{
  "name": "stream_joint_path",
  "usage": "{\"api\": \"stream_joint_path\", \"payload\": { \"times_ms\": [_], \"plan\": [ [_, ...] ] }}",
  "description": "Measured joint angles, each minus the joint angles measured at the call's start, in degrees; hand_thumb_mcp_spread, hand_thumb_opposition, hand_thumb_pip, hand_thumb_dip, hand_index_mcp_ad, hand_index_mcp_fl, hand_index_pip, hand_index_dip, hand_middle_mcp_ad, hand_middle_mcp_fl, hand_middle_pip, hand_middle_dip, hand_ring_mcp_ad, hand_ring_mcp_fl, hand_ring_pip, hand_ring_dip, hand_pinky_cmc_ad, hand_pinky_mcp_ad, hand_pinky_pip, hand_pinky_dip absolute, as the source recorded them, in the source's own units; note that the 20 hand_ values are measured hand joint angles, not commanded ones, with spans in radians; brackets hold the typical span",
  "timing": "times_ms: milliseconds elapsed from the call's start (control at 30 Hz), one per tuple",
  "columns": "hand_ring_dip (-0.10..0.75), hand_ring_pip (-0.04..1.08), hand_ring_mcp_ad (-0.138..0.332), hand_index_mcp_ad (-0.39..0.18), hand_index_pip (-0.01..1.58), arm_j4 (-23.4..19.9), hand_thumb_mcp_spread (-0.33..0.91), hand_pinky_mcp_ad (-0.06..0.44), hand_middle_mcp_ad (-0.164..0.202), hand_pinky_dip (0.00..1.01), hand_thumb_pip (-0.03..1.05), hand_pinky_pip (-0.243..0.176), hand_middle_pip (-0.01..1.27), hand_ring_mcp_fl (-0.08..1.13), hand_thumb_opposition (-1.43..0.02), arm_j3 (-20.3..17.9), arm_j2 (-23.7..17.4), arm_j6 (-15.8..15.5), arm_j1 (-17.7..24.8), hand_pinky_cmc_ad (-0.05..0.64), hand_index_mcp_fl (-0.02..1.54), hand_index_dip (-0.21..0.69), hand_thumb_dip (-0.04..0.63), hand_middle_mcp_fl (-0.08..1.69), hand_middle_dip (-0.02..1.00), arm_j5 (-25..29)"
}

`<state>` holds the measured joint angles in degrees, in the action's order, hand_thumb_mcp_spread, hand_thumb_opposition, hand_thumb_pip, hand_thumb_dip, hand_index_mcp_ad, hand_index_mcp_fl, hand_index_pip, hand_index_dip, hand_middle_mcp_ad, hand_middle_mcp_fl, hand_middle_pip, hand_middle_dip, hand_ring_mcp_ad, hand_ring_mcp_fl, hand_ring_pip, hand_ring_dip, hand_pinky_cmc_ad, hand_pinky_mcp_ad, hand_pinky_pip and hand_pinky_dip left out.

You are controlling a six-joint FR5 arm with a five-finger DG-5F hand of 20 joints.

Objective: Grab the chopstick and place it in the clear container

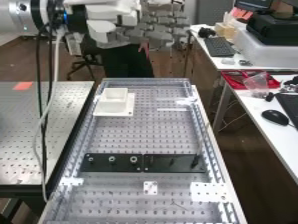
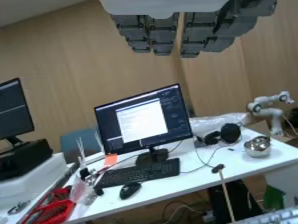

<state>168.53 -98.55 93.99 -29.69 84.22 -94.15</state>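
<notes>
In the high view the hand is at the top, high above the bench's far end, with its dark grey fingers straight and nothing in them. The same hand hangs in the wrist view with fingers extended, open. A thin chopstick-like stick stands near the right end of the black plate, well away from the hand. In the wrist view a thin light stick has a dark top end. A pale, square, open container sits on a white plate at the bench's far left.
A black plate with round fittings crosses the bench. Raised clear rails edge the perforated bench top. Small white plates lie nearer. To the right, a white desk holds a mouse, keyboard and red tray.
</notes>
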Motion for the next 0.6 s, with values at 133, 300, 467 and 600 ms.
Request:
{"api": "stream_joint_path", "payload": {
  "times_ms": [133,300,467,600],
  "plan": [
    [-0.012,0.01,0.087,0.051,0.0,-2.87,0.01,0.035,0.077,0.02,0.04,-0.01,0.02,0.01,-0.02,-1.39,1.71,2.7,-0.76,-0.002,0.0,-0.012,-0.014,-0.01,-0.01,-0.37],
    [-0.012,0.02,0.124,0.051,0.01,-7.7,0.1,0.073,0.079,0.09,0.23,-0.024,0.08,0.01,-0.38,-2.79,5.32,7.91,-1.93,0.079,0.0,-0.012,-0.01,-0.01,-0.01,0.04],
    [-0.012,0.04,0.199,0.054,0.03,-15.29,0.11,0.141,0.093,0.18,0.25,-0.075,0.09,0.01,-0.56,-4.22,9.51,14.58,-3.55,0.188,0.01,-0.012,-0.007,-0.01,-0.01,0.04],
    [-0.01,0.05,0.215,0.058,0.04,-21.49,0.11,0.169,0.105,0.21,0.31,-0.091,0.1,0.01,-0.61,-5.66,11.71,18.2,-4.09,0.211,0.0,-0.014,-0.009,-0.01,-0.01,1.41]
  ]
}}
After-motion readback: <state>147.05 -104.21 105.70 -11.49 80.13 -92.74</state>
